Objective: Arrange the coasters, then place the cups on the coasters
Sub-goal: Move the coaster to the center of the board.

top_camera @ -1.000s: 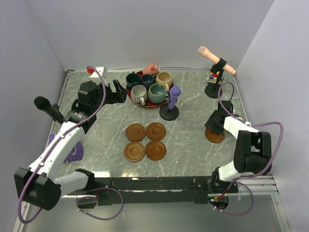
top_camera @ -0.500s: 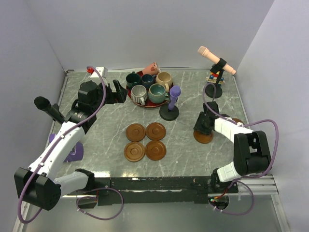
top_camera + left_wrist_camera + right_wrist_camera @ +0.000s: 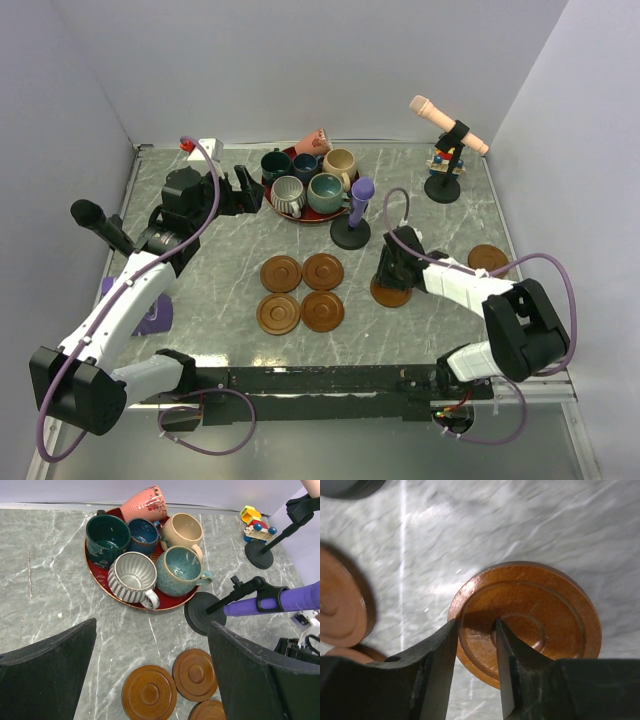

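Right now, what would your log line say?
right fingers: sliding coaster from on top | left fingers: open, empty | cups: on red plate

High view from near edge; left wrist oblique, right close overhead; coasters (image 3: 281, 273) shared

Round brown wooden coaster (image 3: 545, 615) was smooth, semi-gloss, ring-grooved, grey marble-look tabletop (image 3: 50, 580) was polished, white-veined, round red plate (image 3: 167, 606) was glossy, grey ribbed ceramic mug (image 3: 131, 577) was glazed, purple toy microphone (image 3: 300, 597) looked matt plastic.
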Available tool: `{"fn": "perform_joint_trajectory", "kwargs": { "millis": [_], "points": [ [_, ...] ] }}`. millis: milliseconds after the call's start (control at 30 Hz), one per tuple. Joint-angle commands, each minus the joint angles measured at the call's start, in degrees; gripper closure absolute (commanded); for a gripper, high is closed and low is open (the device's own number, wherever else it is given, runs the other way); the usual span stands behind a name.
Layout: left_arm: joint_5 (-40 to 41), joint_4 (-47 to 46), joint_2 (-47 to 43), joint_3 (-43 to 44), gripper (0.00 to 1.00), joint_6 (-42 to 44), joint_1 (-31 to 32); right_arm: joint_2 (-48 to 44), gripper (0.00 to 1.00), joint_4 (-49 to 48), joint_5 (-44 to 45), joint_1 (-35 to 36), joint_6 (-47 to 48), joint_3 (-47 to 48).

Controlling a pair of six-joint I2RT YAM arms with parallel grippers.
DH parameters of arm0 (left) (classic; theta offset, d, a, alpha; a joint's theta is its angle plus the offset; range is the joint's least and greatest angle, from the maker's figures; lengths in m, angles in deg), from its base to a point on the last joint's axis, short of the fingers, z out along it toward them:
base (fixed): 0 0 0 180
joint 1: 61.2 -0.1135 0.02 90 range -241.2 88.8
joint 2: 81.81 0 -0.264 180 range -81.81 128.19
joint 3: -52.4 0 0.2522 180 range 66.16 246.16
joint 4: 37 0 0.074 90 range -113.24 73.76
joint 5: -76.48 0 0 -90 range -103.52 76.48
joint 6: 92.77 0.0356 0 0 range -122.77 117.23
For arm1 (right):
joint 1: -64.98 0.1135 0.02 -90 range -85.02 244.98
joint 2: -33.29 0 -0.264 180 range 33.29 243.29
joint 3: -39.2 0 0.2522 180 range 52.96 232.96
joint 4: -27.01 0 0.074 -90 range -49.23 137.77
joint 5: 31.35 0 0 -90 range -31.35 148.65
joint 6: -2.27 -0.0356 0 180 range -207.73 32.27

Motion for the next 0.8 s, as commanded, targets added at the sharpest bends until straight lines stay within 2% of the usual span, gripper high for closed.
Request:
{"fn": "perform_joint_trajectory", "kwargs": {
  "millis": [0, 400, 600, 767],
  "points": [
    [-0.8, -1.7, -0.3, 0.8, 0.03, -0.2, 0.3, -0.6, 0.59, -4.4, -2.6, 4.2, -5.4, -4.4],
    [-0.8, -1.5, 0.0, 0.9, 0.03, -0.1, 0.4, 2.5, 0.64, -15.5, 1.5, 9.4, -8.8, -2.9],
    [-0.8, -1.4, 0.0, 0.9, 0.03, -0.1, 0.4, 5.9, 0.62, -16.1, 3.6, 9.8, -8.4, -0.3],
    [-0.5, -1.3, 0.1, 0.8, 0.03, 0.1, 0.3, 3.6, 0.61, -16.1, 3.9, 10.0, -7.4, 0.3]
  ]
}}
